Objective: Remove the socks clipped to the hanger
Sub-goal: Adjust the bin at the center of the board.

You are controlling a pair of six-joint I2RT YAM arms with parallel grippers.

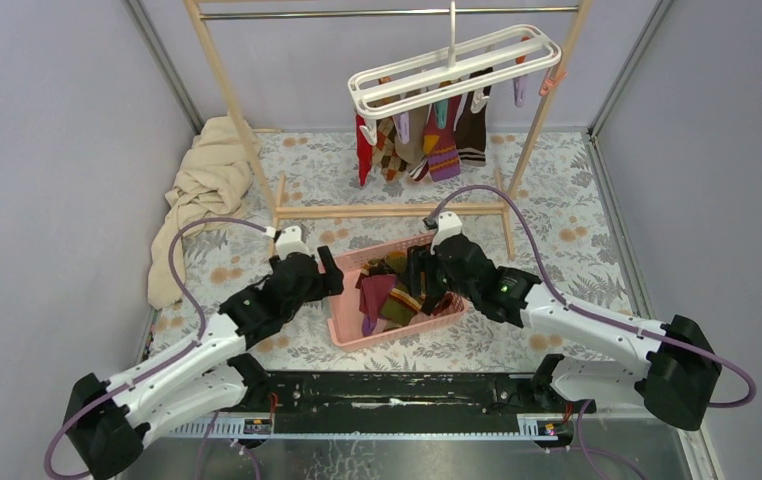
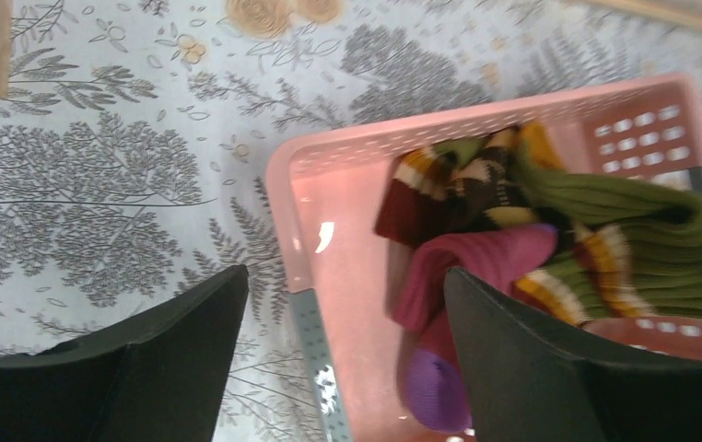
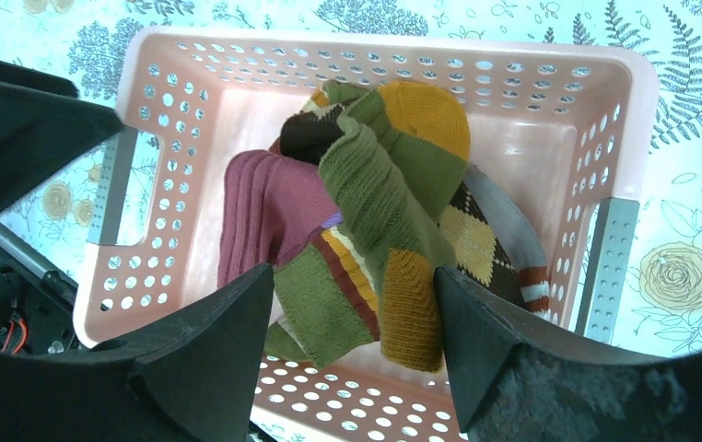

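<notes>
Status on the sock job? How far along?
Done: several socks lie in the pink basket. In hand: right gripper straddles an olive sock there, grip unclear; left gripper open, empty. Left: more socks hang clipped to the hanger.

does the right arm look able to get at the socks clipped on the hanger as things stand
Probably yes: the right pincer hangs open over the basket, and only the low rack bar lies before the socks.
</notes>
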